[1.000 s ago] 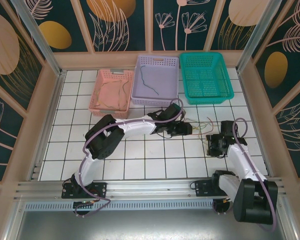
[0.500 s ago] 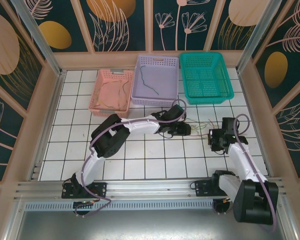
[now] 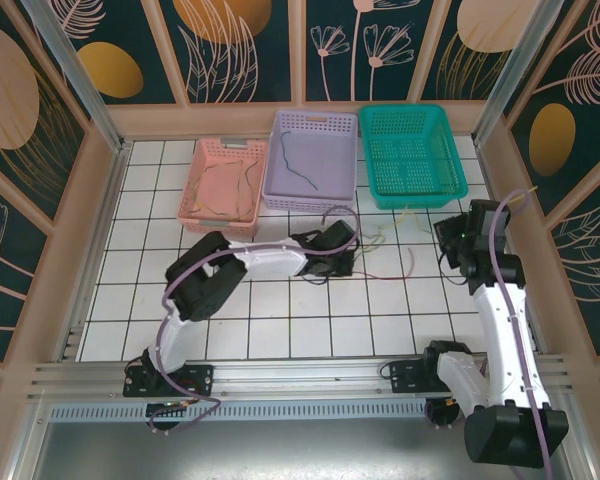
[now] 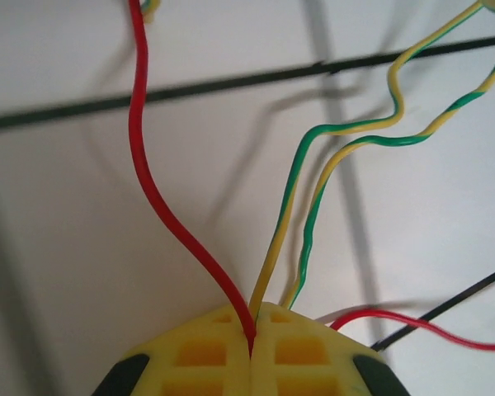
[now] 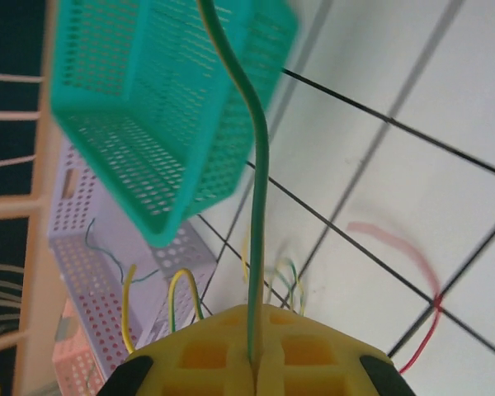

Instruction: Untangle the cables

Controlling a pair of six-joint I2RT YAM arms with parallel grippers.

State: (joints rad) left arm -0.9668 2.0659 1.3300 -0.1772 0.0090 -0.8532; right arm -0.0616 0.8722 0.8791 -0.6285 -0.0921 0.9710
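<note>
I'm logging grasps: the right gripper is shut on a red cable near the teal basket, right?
Not red. The right wrist view shows the right gripper shut on a green-yellow cable, near the teal basket.

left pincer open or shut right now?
Shut. Left wrist view: left pincer closed pad to pad on a red cable and a yellow-green cable.

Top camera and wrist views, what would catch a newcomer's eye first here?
A pink basket, a lilac basket and a teal basket line the far edge of the tiled table. Thin cables sprawl in front of them; the left pincer is shut on a red cable and a yellow-green cable, the right pincer on a green-yellow cable near the teal basket.
</note>
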